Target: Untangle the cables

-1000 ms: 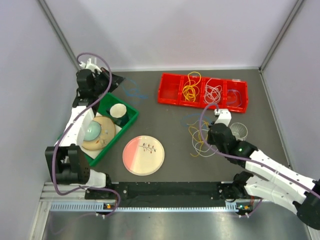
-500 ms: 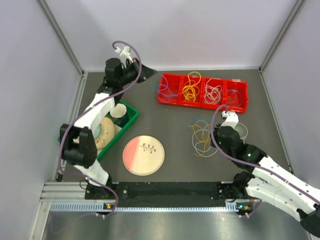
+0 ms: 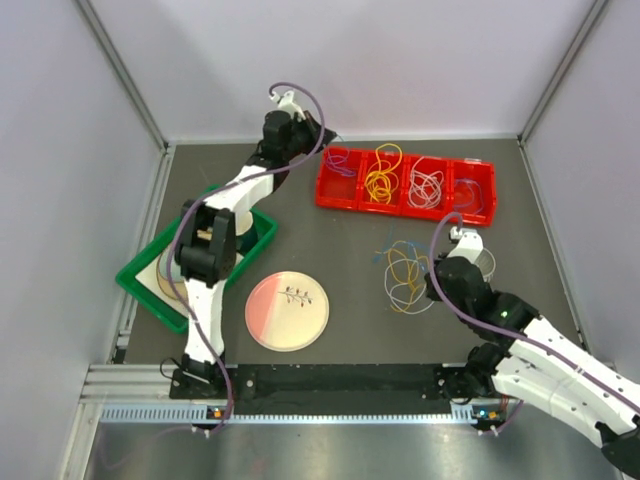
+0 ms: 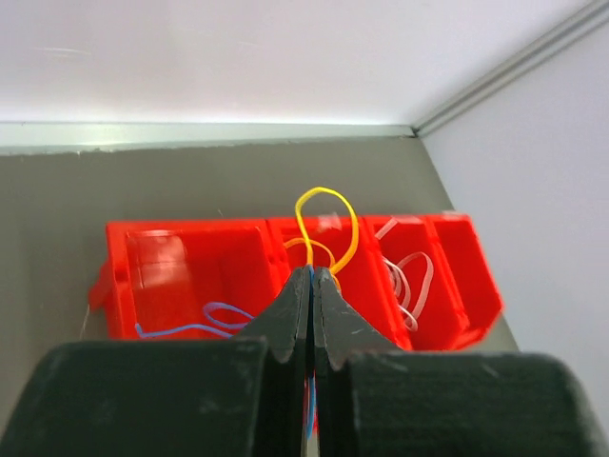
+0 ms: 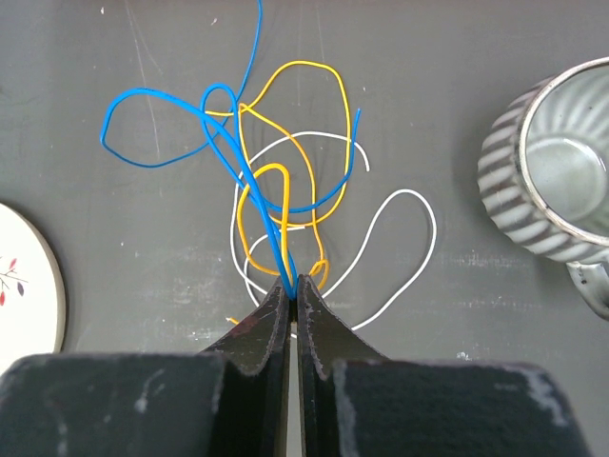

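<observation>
Our left jaws, clenched on a blue strand (image 4: 309,409), now hang over the red tray (image 3: 322,186), away from the green tray (image 3: 135,285); our right jaws stay clenched on the blue cable (image 5: 279,255).

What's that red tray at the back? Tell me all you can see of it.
The red tray looks like glossy plastic, one piece split into four open bins side by side. It sits flat on the far side of the dark table. From its left: blue cable, yellow cable, white cable; the last bin is unclear. The left gripper hovers by its left end.
</observation>
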Controlling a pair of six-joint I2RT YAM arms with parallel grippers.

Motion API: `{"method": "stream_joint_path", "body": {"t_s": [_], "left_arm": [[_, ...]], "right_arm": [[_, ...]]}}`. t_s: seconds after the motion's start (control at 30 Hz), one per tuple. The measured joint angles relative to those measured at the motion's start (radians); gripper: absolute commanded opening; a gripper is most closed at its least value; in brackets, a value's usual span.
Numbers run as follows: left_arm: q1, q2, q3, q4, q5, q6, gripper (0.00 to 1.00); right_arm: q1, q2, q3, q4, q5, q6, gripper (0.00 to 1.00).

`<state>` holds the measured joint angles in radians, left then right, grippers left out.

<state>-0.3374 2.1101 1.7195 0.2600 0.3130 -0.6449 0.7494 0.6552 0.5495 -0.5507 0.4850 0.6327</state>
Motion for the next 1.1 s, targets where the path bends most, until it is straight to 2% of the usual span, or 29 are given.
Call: {"method": "stream_joint_path", "body": {"t_s": [0.17,0.23,0.3,0.37,0.5,0.6,0.9,1.1], "left_arm": [[-0.014,0.167,0.131,-0.015,-0.021,0.012,0.00],[-0.017,0.210,0.159,-0.042,-0.021,0.013,0.38],[-0.018,0.241,0.190,-0.081,-0.014,0.023,0.67],[-0.019,0.267,0.230,-0.127,-0.003,0.025,0.74],[-0.021,0.248,0.227,-0.165,0.029,0.031,0.78],[-0.024,0.146,0.094,-0.164,0.038,0.044,0.78],[-0.066,-0.319,-0.292,-0.132,0.134,0.099,0.79],[-0.158,-0.430,-0.474,-0.099,0.242,0.174,0.78]], "right_arm": [[0.000,-0.002,0.000,-0.015,0.000,0.008,0.00],[0.000,-0.002,0.000,-0.019,0.000,0.008,0.00],[0.000,-0.002,0.000,-0.020,0.001,0.011,0.00],[0.000,-0.002,0.000,-0.020,0.002,0.015,0.00],[0.000,0.001,0.000,-0.020,0.003,0.023,0.00],[0.000,0.008,0.000,-0.020,0.004,0.024,0.00],[0.000,0.014,0.000,-0.019,0.003,0.027,0.00],[0.000,0.014,0.000,-0.019,0.003,0.030,0.00]]}}
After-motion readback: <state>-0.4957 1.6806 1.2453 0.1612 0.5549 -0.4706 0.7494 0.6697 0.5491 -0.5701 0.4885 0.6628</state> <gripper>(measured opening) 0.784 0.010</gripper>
